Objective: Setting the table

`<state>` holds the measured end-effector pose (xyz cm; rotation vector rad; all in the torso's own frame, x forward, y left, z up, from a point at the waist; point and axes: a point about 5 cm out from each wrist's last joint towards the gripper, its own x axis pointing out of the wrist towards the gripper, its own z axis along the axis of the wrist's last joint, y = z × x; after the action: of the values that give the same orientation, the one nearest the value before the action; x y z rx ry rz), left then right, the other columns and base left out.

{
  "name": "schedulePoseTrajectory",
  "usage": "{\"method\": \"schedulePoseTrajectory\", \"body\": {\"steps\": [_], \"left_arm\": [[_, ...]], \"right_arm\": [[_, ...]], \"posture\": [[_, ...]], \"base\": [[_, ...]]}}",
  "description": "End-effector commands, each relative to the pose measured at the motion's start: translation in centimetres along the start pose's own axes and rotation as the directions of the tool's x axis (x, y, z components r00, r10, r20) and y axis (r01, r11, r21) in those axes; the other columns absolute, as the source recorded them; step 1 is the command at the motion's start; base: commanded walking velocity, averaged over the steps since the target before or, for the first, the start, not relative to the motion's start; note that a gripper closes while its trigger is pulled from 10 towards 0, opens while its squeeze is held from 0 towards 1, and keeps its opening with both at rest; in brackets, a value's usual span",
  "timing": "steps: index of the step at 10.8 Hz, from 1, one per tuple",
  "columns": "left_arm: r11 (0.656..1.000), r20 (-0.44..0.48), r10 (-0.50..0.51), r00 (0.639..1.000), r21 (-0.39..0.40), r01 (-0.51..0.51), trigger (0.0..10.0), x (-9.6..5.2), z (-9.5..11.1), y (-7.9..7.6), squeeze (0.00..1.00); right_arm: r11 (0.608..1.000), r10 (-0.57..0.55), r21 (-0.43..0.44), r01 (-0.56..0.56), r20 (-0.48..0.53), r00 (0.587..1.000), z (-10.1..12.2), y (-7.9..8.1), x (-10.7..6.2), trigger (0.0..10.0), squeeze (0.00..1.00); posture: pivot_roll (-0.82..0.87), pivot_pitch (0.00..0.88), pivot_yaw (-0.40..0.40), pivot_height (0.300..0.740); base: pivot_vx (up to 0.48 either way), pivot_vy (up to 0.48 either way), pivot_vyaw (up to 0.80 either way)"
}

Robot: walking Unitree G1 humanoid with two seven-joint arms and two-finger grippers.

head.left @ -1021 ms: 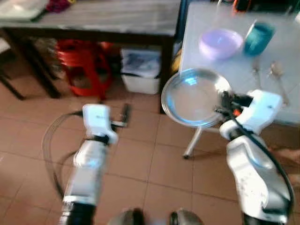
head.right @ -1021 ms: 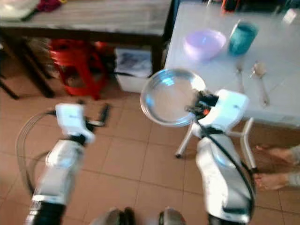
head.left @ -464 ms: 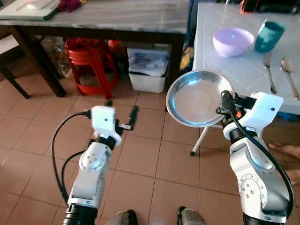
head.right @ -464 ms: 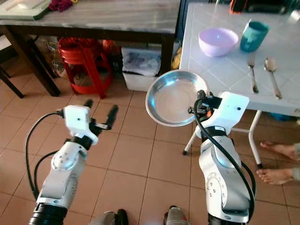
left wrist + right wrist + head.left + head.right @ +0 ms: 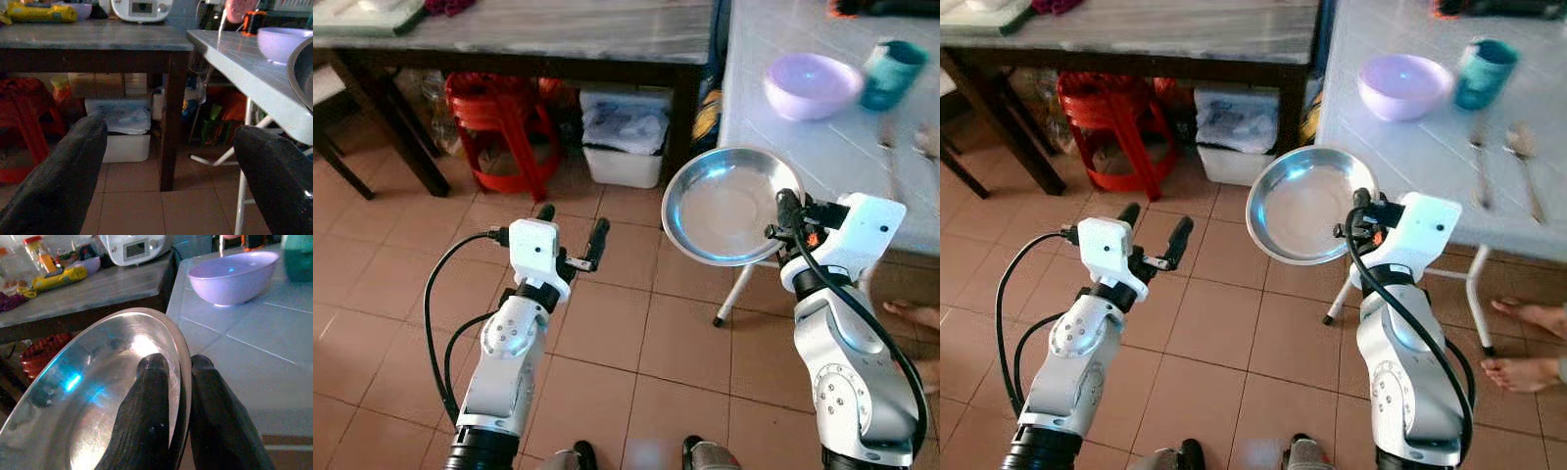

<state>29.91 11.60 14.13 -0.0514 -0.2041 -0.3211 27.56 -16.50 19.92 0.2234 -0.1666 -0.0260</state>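
The right claw (image 5: pixel 178 396) was pinched on the rim of a metal plate (image 5: pixel 729 204), one finger inside the dish & one outside. The plate was held tilted in the air just beside the near edge of the white tabletop (image 5: pixel 822 147), partly over the floor. On the tabletop, well apart from the plate, a purple bowl (image 5: pixel 811 85), a teal cup (image 5: pixel 893 74) & cutlery (image 5: pixel 1478 168) were seen. The left claw (image 5: pixel 570 237) was spread wide w/ nothing between its fingers, over the tiled floor (image 5: pixel 626 333).
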Motion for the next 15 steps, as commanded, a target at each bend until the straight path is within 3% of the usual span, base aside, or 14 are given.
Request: {"method": "schedulePoseTrajectory", "body": {"steps": [1,10,12,15], "left_arm": [[1.0,-0.001,0.003,1.0,0.004,-0.003,10.0,-0.34,-0.06,0.2,0.0],[1.0,-0.022,0.012,1.0,0.008,-0.011,10.0,-0.44,-0.46,0.12,0.0],[0.996,-0.051,0.084,0.995,-0.001,-0.084,10.0,-0.36,-0.68,0.52,0.0],[0.996,-0.078,0.068,0.995,-0.052,-0.072,10.0,-0.23,-0.91,0.42,0.0]], "right_arm": [[1.0,0.006,-0.006,-0.006,0.008,1.0,0.16,0.06,-0.16,10.0,0.0],[1.0,0.006,-0.01,-0.007,-0.004,1.0,-0.12,0.08,-0.13,10.0,0.0],[1.0,0.005,-0.01,-0.005,-0.004,1.0,-0.17,0.12,-0.12,10.0,0.0],[1.0,0.0,0.001,0.0,-0.006,1.0,-0.2,0.09,-0.09,10.0,0.0]], "posture": [[-0.21,0.199,0.051,0.74],[-0.21,0.202,0.05,0.74],[-0.21,0.201,0.05,0.74],[-0.21,0.203,0.051,0.74]], "base": [[0.371,0.0,0.0],[0.35,0.0,0.0],[0.0,0.0,0.0],[0.0,0.0,-0.15]]}}
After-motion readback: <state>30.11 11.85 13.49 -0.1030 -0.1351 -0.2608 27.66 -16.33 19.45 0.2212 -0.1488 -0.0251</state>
